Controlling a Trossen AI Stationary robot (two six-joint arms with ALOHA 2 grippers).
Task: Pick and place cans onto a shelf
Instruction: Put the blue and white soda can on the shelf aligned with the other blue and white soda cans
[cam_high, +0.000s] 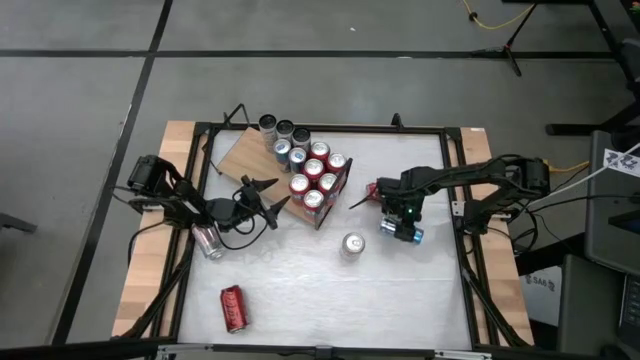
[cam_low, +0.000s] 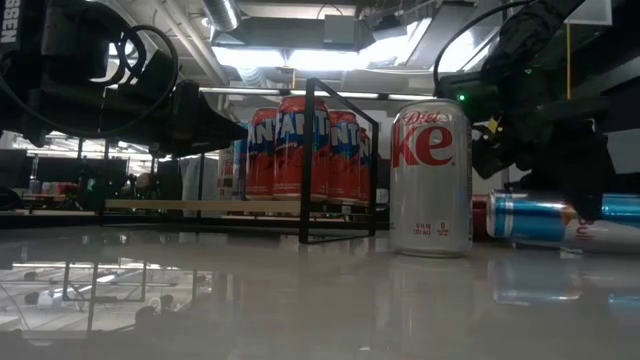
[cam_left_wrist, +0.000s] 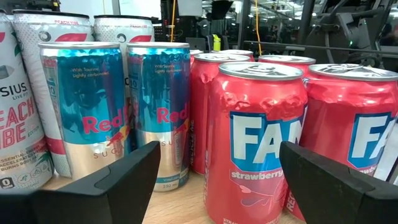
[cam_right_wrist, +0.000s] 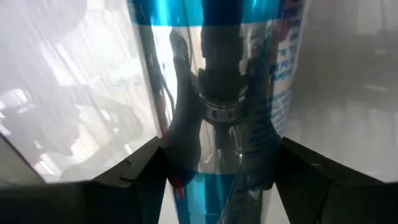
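The shelf lies at the table's far left, its board crowded with upright cans, red ones and blue-and-silver ones. My left gripper points level at them from the left, open. In the left wrist view its fingers stand either side of the front red can without touching it. Right of centre, my right gripper slants down, shut on a blue-and-silver can that lies on its side. My right gripper pinches the blue-and-silver can by its round wall, one finger on each side. The fingers come from above, slanting down, and lie across the can. The can lies level on its side, low over the table; I cannot tell whether it is lifted clear.
A silver Diet Coke can stands upright just left of my right gripper. A red can lies on its side near the front left. Another silver can lies under my left arm. Black frame rails run round the tabletop.
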